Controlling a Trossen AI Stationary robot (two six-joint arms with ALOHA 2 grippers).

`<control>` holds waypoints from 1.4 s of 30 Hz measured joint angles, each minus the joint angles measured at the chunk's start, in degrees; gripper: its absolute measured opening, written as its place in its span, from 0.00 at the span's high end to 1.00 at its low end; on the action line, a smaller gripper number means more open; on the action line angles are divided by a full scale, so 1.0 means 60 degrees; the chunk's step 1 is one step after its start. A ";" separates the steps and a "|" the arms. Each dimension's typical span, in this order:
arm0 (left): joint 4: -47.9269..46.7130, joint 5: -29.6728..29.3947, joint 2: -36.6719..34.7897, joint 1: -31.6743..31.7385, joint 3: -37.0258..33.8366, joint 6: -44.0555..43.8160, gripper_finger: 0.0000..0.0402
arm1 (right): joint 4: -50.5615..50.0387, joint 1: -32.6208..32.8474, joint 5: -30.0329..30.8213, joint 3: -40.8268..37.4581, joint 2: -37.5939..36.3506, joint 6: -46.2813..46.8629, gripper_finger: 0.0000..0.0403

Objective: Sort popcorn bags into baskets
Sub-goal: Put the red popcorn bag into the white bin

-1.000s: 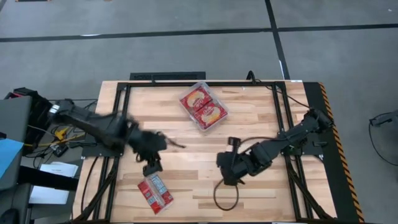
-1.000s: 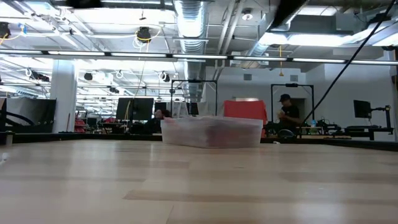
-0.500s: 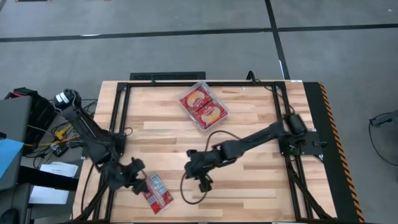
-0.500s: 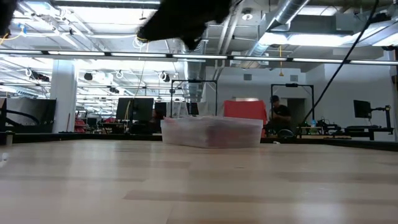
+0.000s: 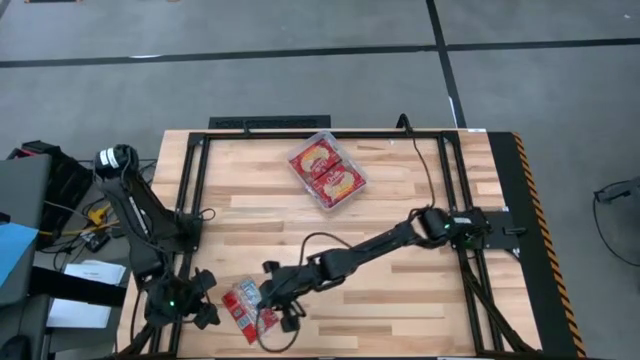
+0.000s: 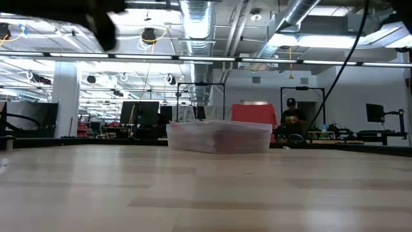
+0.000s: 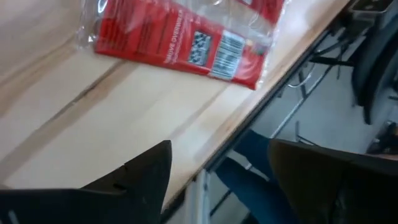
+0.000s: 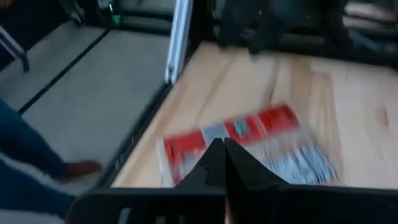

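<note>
Pale wood planks make up the worktop (image 5: 400,290), framed by black rails. A loose popcorn bag (image 5: 247,307) lies flat near the front edge on the left half, red with a grey-white label panel; the left wrist view shows its printed back with barcode and a clear plastic wrap (image 7: 186,37), close to the worktop's edge.

The right arm reaches far across from the right side, and the right end effector (image 5: 278,300) hangs just beside the bag, at its right edge (whether it touches the packet cannot be told from above). In the right wrist view its two dark fingers (image 8: 219,163) are pressed together with no gap, pointing at the bag (image 8: 249,146), nothing between them.

The left end effector (image 5: 192,308) sits at the front left corner of the worktop, just left of the same bag. Its fingers stand apart: the left wrist view shows one finger (image 7: 140,174) on one side and the other well off to the other side, with bare wood and the worktop's edge between, holding nothing.

The clear basket (image 5: 327,171) rests near the back edge around the middle, well apart from both arms, with red popcorn bags showing yellow popcorn pictures inside. In the low view it appears as a translucent tub (image 6: 219,136) across the wood.
</note>
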 joint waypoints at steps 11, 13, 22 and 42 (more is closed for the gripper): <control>0.1564 -0.0021 0.1758 -0.0099 0.0000 0.0615 0.43 | -0.1284 0.0317 0.0818 0.3712 0.2727 0.0892 0.98; 0.1848 0.0068 0.1997 -0.0105 -0.0004 0.0759 0.43 | -0.1242 0.0374 0.0842 0.3698 0.2890 0.1265 0.98; 0.2681 -0.0286 0.2480 -0.0102 -0.0007 0.1425 0.43 | -0.4342 0.0466 0.2553 0.3653 0.2796 0.2449 0.98; 0.2282 -0.1647 0.2399 0.2247 -0.0011 0.5064 0.40 | -0.9427 0.0253 0.5217 0.3649 0.0275 0.3200 0.98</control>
